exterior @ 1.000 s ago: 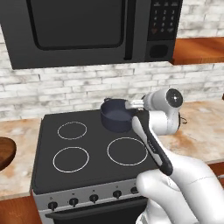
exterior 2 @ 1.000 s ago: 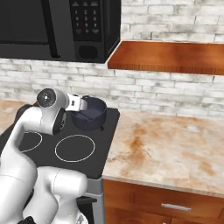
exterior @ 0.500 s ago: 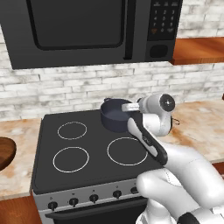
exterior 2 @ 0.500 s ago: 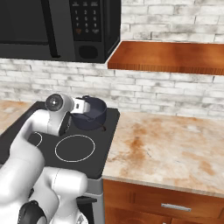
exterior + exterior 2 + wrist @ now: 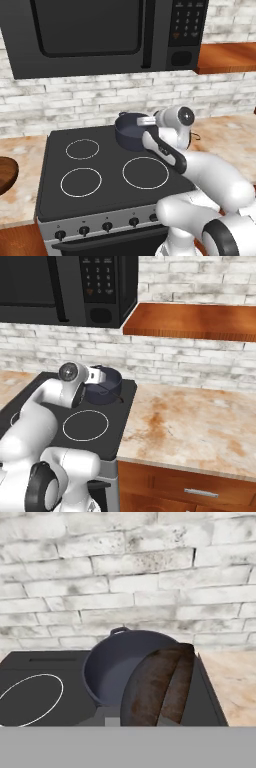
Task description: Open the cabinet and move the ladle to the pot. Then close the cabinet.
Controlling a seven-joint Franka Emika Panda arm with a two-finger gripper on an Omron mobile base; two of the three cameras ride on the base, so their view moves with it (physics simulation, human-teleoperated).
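Stove (image 5: 105, 200) sat broad and black under the microwave (image 5: 100, 35), four white rings on its top, three bare and the back right one carrying the pot (image 5: 131, 131). One pot only: small, round, dark grey-blue, a short loop handle showing at its far rim, hard by the brick wall (image 5: 125, 577). Marble counter (image 5: 195, 426) ran open to the right of the stove edge, with a reddish-brown open shelf overhead. One ladle (image 5: 157, 687), its rusty brown bowl close to the hand camera, hung over the pot's near rim. The gripper (image 5: 102, 377) reached to the pot; whether its jaws were closed, I couldn't tell.
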